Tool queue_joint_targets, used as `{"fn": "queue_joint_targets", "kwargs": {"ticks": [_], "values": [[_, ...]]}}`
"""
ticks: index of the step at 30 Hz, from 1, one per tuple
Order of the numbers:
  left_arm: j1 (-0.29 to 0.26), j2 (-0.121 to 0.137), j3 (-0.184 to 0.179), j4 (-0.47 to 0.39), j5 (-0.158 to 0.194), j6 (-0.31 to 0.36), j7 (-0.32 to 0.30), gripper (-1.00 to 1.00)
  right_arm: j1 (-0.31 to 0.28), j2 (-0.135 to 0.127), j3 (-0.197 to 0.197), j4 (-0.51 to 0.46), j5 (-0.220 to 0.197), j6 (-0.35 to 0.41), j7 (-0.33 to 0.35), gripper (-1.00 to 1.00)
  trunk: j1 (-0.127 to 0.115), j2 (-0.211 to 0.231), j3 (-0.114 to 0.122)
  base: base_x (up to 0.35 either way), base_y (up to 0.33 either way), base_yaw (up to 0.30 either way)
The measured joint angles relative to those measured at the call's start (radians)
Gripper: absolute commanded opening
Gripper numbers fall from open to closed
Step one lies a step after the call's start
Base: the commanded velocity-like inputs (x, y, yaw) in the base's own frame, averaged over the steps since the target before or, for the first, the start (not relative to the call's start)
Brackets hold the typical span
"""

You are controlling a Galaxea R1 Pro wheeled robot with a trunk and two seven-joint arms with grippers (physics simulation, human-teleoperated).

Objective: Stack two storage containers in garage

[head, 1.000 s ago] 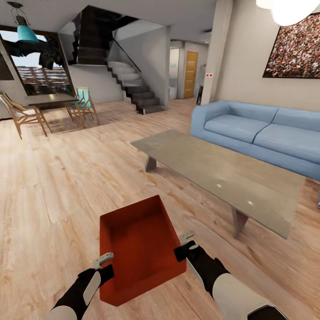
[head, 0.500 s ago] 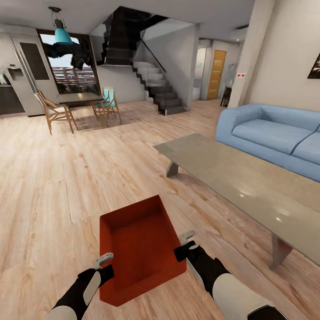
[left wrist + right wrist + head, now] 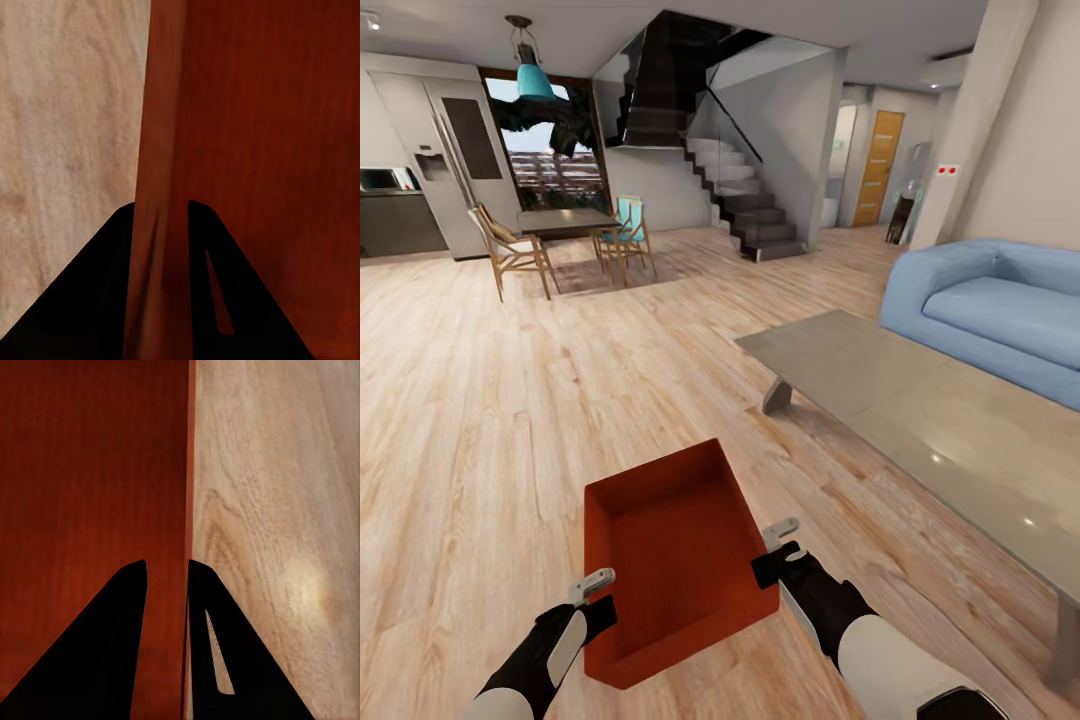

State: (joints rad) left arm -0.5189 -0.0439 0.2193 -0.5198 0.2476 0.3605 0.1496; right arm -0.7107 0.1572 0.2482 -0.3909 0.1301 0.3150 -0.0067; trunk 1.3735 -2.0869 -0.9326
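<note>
**One bin in both tools, still on the living-room side**

Out over the wood-plank floor [image 3: 480, 400] of the living room, the robot carries one storage container [image 3: 670, 550] low in front of its trunk. The left tool [image 3: 598, 590] is closed on the bin's left wall, which the left wrist view shows running between its dark fingers [image 3: 90, 300]. The right tool [image 3: 775, 545] is clamped on the right wall in the same way, a finger [image 3: 97, 652] on each side of the rim.

My worry is the grip itself: each tool pinches only a thin wall, so a sharp turn of the base, or the arms drifting apart, could let one side slip and tip the bin. The low grey coffee table [image 3: 920, 410] sits near on the right, and a tight swing could clip its corner.

By my count: one orange-red container in sight; two tools, both gripping; one coffee table; one blue sofa [image 3: 1000, 310]; one staircase [image 3: 745, 205]; one orange door [image 3: 878, 165] down the far hall.
</note>
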Motion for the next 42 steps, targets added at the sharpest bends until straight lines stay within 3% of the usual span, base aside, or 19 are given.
{"fn": "queue_joint_targets", "kwargs": {"ticks": [42], "values": [[0.0,0.0,0.0,0.001,0.0,-0.001,0.0,-1.0,0.0,0.0,0.0,0.001,0.0,-0.001,0.0,-1.0,0.0,0.0,0.0,0.337,0.156,0.0]]}}
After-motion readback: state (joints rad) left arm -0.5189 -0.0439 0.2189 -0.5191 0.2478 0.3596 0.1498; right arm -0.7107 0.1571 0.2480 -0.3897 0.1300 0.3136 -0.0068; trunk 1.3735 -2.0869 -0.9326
